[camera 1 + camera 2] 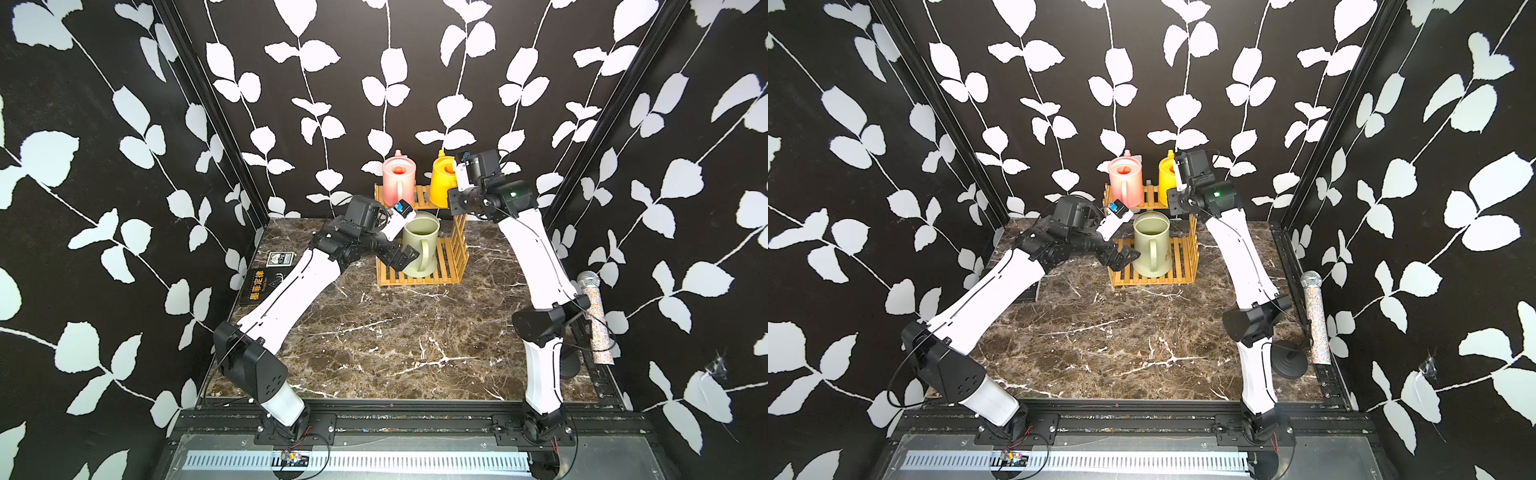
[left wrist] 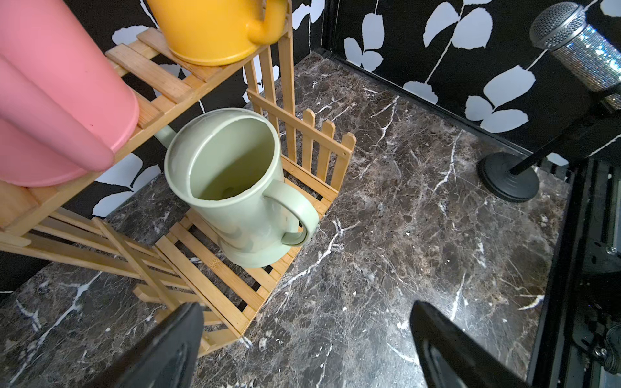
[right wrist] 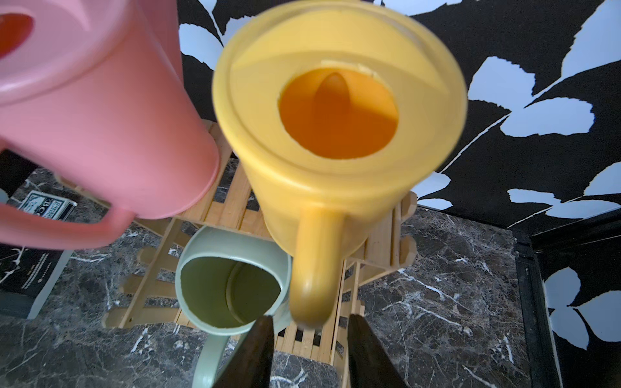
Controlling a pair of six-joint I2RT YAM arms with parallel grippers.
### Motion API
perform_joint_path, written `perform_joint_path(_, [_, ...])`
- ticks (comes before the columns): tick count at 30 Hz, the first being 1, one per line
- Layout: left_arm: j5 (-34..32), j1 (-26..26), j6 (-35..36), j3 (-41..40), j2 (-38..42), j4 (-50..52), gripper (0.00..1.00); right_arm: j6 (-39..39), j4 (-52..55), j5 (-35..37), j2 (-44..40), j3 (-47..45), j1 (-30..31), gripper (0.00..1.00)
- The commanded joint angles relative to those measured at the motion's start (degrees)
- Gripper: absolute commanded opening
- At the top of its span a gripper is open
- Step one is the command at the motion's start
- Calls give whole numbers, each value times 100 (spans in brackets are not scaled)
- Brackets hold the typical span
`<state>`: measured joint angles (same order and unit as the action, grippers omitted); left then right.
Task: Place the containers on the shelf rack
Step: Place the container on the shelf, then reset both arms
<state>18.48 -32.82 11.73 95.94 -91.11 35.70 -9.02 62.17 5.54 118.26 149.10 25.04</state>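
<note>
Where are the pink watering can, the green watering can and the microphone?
pink watering can [image 1: 391,180]: in a top view, body wall.
green watering can [image 2: 235,221]: left wrist view, body wall.
microphone [image 1: 1316,328]: in a top view, glittery handle.

Shows the shelf rack [image 1: 1183,266] at the middle of the desk's [image 1: 1100,345] back edge. Carries the pink can [image 1: 1126,183] and the yellow can [image 1: 1165,178] upright on the upper tier, side by side, apart. Holds the green can [image 1: 1151,243] upright on the lower tier, handle toward the front edge. Places the left gripper [image 1: 1124,257] just beside the green can, on the side toward the left edge. Hides part of the yellow can behind the right arm [image 1: 1196,183]. Sets a glittery microphone [image 1: 1315,320] along the right edge.
</note>
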Motion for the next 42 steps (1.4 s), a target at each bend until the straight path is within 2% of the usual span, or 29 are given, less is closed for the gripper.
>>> perform_joint_path(1, [-72,67,132,-124,426,68,98,-98,-11,-95,-585,-245,54,41])
perform_joint_path(8, [68,452,68,-426,700,12,99,-34,-95,8,-1450,-1142,54,45])
perform_joint_path(14, [138,1016,42,-663,864,-20,98,89,-667,335,-2458,-2581,42,56])
perform_joint_path(20, [29,1760,62,-945,971,-138,99,317,-1384,864,-3545,-4216,-27,79])
perform_joint_path(22, [-47,1989,83,-1087,1009,-228,99,361,-1695,916,-3858,-4788,-133,90])
perform_joint_path(24, [-188,2202,101,-1272,1040,-330,99,306,-1944,854,-4145,-5318,-326,95])
perform_joint_path(30, [-730,2612,70,-2130,1146,-901,99,207,-2610,650,-4844,-6721,-968,99])
perform_joint_path(37, [-1267,2804,399,-3360,1177,-1955,99,716,-3751,922,-5464,-8365,-1213,99])
perform_joint_path(42, [-1097,2894,536,-4057,1127,-2711,99,1099,-4555,966,-5699,-9393,-1285,99])
